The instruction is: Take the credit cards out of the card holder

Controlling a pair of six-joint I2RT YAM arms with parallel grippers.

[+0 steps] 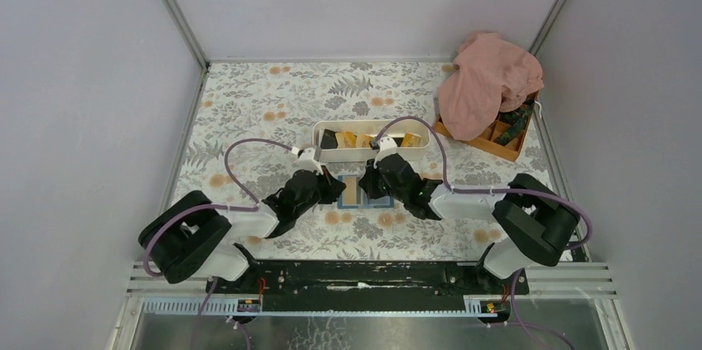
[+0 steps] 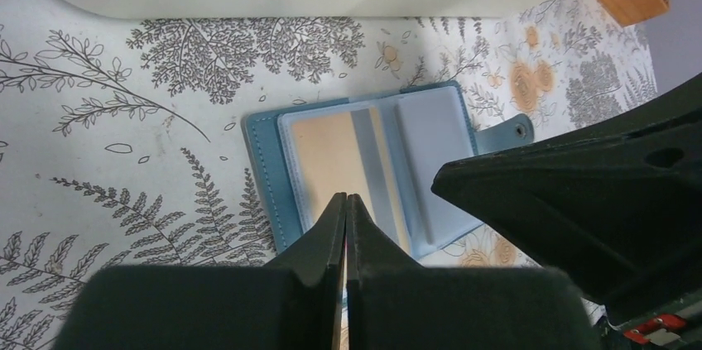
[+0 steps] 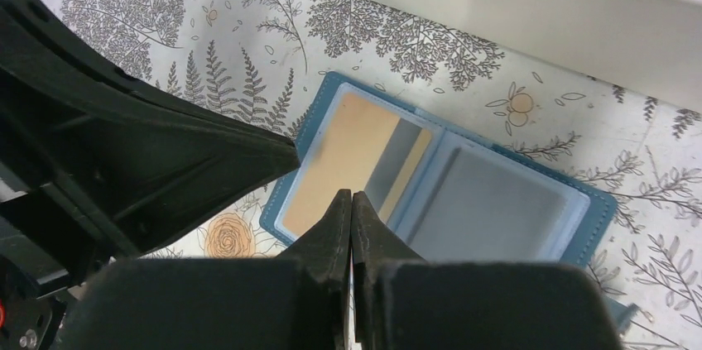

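The blue card holder [image 1: 363, 191] lies open on the floral table between my two grippers. An orange-yellow card with a grey stripe [image 2: 331, 160] sits in its left clear pocket, also seen in the right wrist view [image 3: 348, 151]. The right pocket [image 3: 488, 209] looks grey, and I cannot tell whether it holds a card. My left gripper [image 2: 345, 198] is shut, its tips over the near edge of the card. My right gripper [image 3: 352, 194] is shut, its tips over the same card. I see nothing between either pair of fingers. In the top view the left gripper [image 1: 331, 189] and right gripper [image 1: 374, 184] flank the holder.
A long white tray [image 1: 372, 136] just behind the holder contains orange cards [image 1: 356, 140] and black cards [image 1: 329, 141]. An orange compartment box [image 1: 497, 139] stands at the back right, partly covered by a pink cloth [image 1: 488, 81]. Grey walls enclose the table.
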